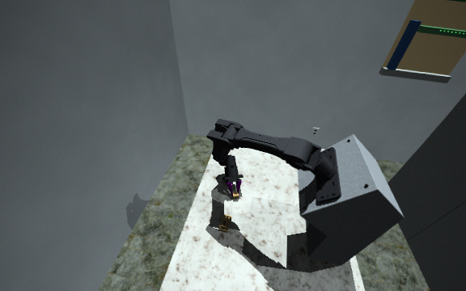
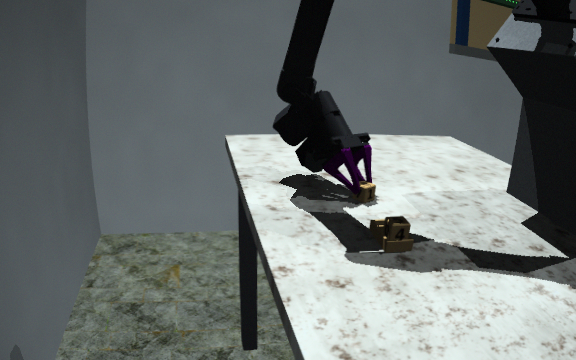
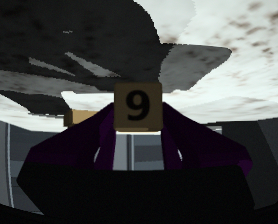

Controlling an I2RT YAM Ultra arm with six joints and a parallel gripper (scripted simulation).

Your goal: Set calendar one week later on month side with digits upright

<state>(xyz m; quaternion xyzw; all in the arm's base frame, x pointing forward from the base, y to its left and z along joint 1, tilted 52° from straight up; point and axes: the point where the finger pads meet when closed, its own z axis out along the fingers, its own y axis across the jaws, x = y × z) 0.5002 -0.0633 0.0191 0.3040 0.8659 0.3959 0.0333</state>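
One cube (image 2: 367,192) sits pinched in the gripper (image 2: 359,187), low on the table (image 2: 468,310), apparently taken out for turning; the tray (image 2: 398,244) nearby holds the other cube (image 2: 397,229), showing 4.

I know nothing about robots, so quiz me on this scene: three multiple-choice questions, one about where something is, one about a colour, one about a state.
1. Where is the cube showing a 1?
A. in the tray
B. on the table beyond the tray
C. on the floor

2. What colour are the gripper's fingers?
A. purple
B. green
C. white

3. What is the gripper doing?
A. hanging wide open over the tray
B. shut on nothing
C. shut on a cube

Answers:
1. B: the exterior view shows it down by the table, apart from the tray, where the 4 cube stands.
2. A: both views of them show purple.
3. C: the wrist view shows the cube, its 9 face toward the camera, between the fingers.
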